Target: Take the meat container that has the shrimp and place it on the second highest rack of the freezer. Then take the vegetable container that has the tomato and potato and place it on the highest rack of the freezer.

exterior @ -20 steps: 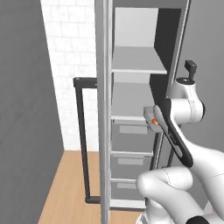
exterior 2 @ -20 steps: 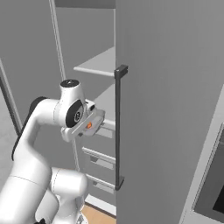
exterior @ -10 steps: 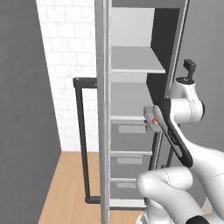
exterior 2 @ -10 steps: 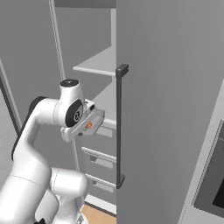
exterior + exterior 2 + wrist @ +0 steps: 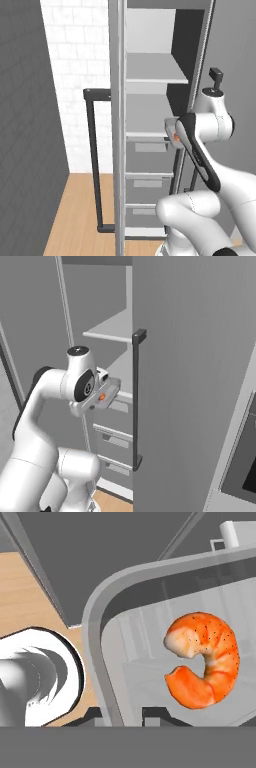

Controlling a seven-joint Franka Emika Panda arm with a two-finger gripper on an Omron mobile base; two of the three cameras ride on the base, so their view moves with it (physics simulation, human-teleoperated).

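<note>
Hand view: the small rectangular grey see-through meat container (image 5: 107,662) with rounded corners and a raised rim, holding one curled orange-and-white shrimp (image 5: 204,660) (its sole visible content). The rim passes between the two dark fingertips of the gripper (image 5: 124,714), which are closed on it. No writing, label or brand can be read on any surface.

Left base view: the white arm carries the tray (image 5: 171,132) in front of the tall narrow grey freezer (image 5: 150,130), door open, beside the front edge of the lower of the two pale grey shelf boards (image 5: 146,120); the topmost shelf (image 5: 152,70) lies above it. The long black bar handle (image 5: 93,160) stands to the left. Below the shelves are grey drawers (image 5: 146,152).

Right base view: tray (image 5: 102,396) and shrimp (image 5: 102,397) show beside the wrist.

Compared with the frames of one second before, the arm and tray hold the same pose, with the grip unchanged.
</note>
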